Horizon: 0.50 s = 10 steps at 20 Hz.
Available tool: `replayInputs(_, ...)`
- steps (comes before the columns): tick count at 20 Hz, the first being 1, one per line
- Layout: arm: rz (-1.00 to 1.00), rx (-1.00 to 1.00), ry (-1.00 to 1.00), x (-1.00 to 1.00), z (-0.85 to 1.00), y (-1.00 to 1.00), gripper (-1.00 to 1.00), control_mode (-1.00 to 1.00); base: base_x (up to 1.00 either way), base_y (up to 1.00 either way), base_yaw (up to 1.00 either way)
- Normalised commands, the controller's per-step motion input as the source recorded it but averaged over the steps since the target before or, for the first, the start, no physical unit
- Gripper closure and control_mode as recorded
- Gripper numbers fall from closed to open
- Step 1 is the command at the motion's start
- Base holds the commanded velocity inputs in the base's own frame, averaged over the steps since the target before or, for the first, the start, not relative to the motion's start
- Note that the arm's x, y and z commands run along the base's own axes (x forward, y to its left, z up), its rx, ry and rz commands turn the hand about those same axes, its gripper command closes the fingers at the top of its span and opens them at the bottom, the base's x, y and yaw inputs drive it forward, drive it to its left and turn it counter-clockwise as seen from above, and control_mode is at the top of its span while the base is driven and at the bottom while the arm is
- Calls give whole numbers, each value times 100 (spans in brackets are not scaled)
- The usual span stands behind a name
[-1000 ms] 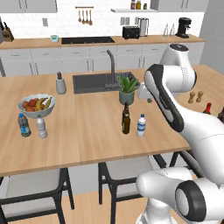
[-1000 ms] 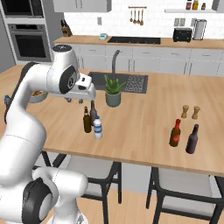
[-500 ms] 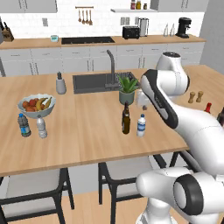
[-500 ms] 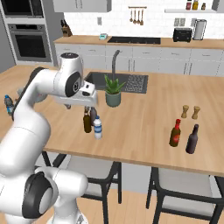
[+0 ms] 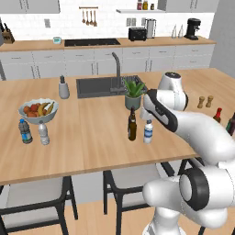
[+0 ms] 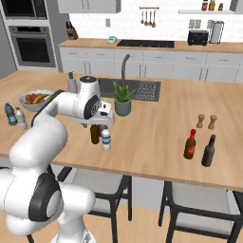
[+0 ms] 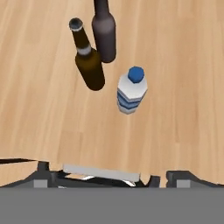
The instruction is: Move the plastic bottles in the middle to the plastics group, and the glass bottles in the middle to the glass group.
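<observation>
No legible text or labels anywhere.

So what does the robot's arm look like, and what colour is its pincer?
The arm is made of fat, rounded, glossy white tubes, like bent sausages. Dark grey rings and round dark caps sit at its joints. No loose cables show on it. Its pincer has two small dark grey tips with a pale grey bar between them.

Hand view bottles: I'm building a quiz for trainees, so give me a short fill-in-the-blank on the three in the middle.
1. The water bottle has a ____ cap.
2. Beside it stand ____ dark glass bottles: the amber bottle and the maroon bottle.
3. All three stand on the ____ counter.
4. The gripper holds ____.

Missing words: blue; two; wooden; nothing
</observation>
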Motion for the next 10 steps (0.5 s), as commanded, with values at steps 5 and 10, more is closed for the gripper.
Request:
replayInputs(5, 8, -1, 0, 50, -17, -10, -100, -100, 0, 0, 0)
replayInputs(10, 4, -10, 0, 36, -2, -1, -100, -100, 0, 0, 0)
